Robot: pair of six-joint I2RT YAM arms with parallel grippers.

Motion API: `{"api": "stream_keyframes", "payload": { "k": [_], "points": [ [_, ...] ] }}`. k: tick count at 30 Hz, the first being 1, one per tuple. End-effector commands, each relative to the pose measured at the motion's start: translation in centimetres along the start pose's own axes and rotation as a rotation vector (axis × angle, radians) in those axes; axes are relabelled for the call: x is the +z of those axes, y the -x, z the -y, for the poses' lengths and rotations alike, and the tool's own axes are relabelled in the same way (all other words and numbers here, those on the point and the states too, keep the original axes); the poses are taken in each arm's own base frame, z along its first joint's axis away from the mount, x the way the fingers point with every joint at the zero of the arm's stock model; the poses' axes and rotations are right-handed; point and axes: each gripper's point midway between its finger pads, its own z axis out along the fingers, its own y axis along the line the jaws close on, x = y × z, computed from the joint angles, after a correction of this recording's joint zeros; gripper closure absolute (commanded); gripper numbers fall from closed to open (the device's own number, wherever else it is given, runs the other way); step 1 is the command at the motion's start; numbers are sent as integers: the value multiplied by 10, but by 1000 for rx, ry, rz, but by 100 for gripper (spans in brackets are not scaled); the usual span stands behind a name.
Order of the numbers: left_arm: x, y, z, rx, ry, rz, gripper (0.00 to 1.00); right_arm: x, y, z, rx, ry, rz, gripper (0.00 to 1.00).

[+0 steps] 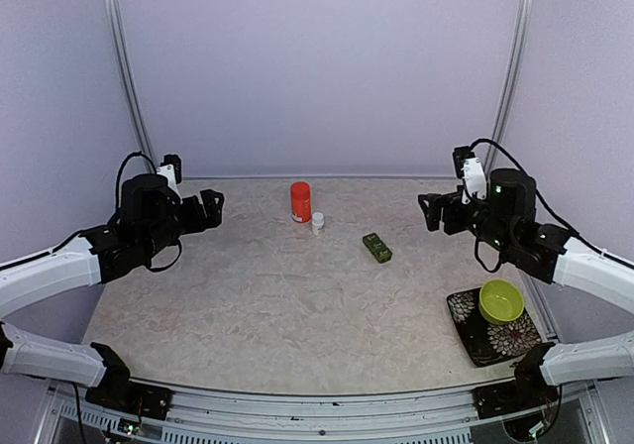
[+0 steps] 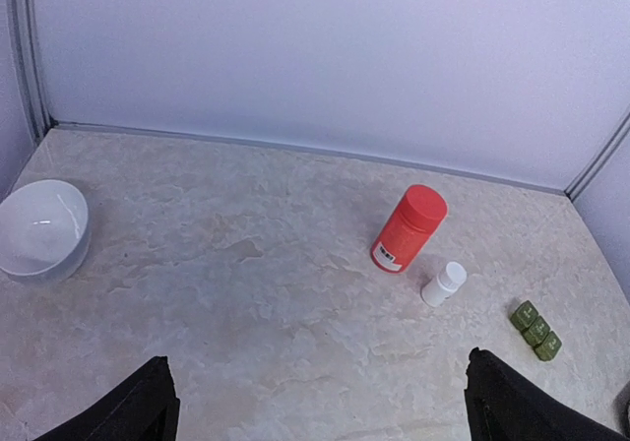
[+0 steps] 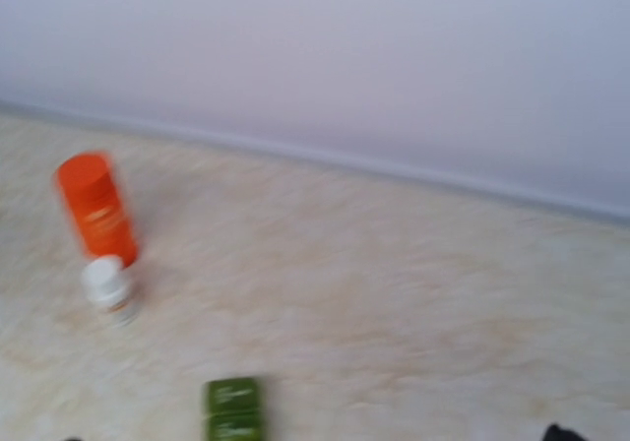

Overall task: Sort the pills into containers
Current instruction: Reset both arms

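Left gripper (image 1: 212, 208) and right gripper (image 1: 428, 212) both spread empty; I'd steady the green pill box (image 1: 376, 247) before opening lids.

The left end effector (image 1: 212, 209) hangs over the left of the tabletop (image 1: 267, 305) and the right end effector (image 1: 430, 212) over the right, each pointing inward, fingers apart and empty. At far centre a red-orange bottle (image 1: 300, 201) stands upright with a small white bottle (image 1: 318, 223) just beside it, and the dark green pill box (image 1: 376, 247) lies near them to the right. At near right a lime-green bowl (image 1: 501, 300) sits on a dark patterned plate (image 1: 475, 335).
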Motion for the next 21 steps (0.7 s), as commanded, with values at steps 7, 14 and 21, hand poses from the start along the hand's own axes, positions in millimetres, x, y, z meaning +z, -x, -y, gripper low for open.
{"api": "stream_keyframes", "payload": {
  "k": [7, 14, 21],
  "points": [
    [-24, 22, -21, 65, 107, 118, 1, -67, 29, 54, 8, -246, 177, 0],
    [-29, 37, -18, 91, 120, 135, 1, -65, 26, 55, 2, -255, 168, 0],
    [-47, 57, -26, 112, 163, 215, 1, -56, 20, 54, -4, -260, 143, 0]
  ]
}}
